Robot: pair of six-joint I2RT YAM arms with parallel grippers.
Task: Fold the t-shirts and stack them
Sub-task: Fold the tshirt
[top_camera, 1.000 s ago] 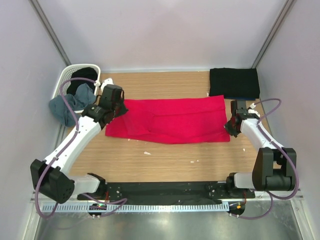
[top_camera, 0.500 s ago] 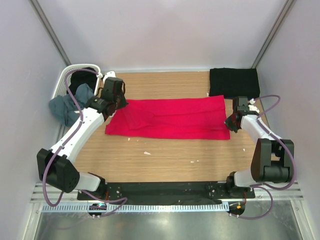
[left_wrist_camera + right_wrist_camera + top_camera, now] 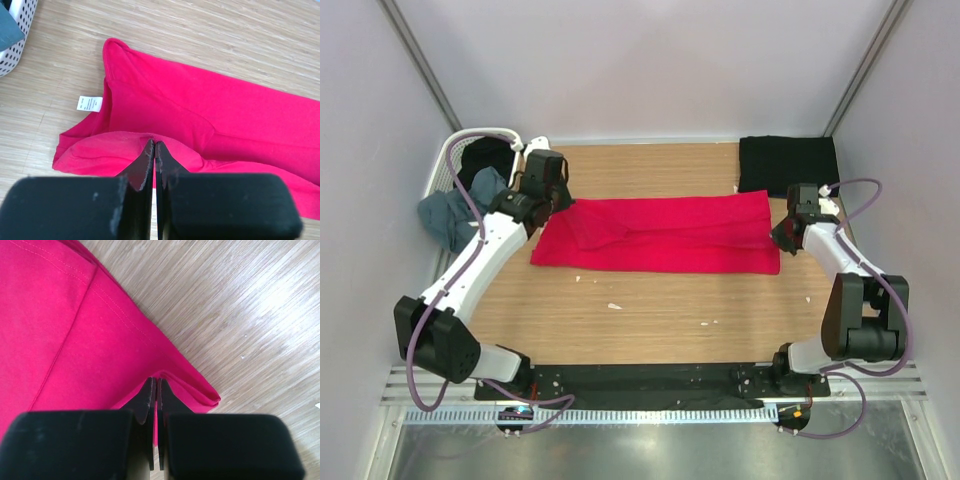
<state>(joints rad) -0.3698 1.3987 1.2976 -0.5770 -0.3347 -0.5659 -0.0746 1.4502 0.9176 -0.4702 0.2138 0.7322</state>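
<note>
Your left arm (image 3: 485,250) and right arm (image 3: 840,255) wear white shells between black joint housings; behind each claw a lilac cable (image 3: 860,181) loops. The left claw (image 3: 152,146) and right claw (image 3: 155,382) carry matte black fingers (image 3: 167,167), scuffed pale inside.

1. The red t-shirt (image 3: 660,235), bright crimson, lies folded lengthwise into a long band across the middle of the table (image 3: 660,310).
2. The black t-shirt (image 3: 788,166) sits neatly folded in the far right corner.
3. The grey-blue t-shirt (image 3: 455,215) hangs crumpled at the far left edge.
4. The second black t-shirt (image 3: 480,158) is bunched just behind it.
</note>
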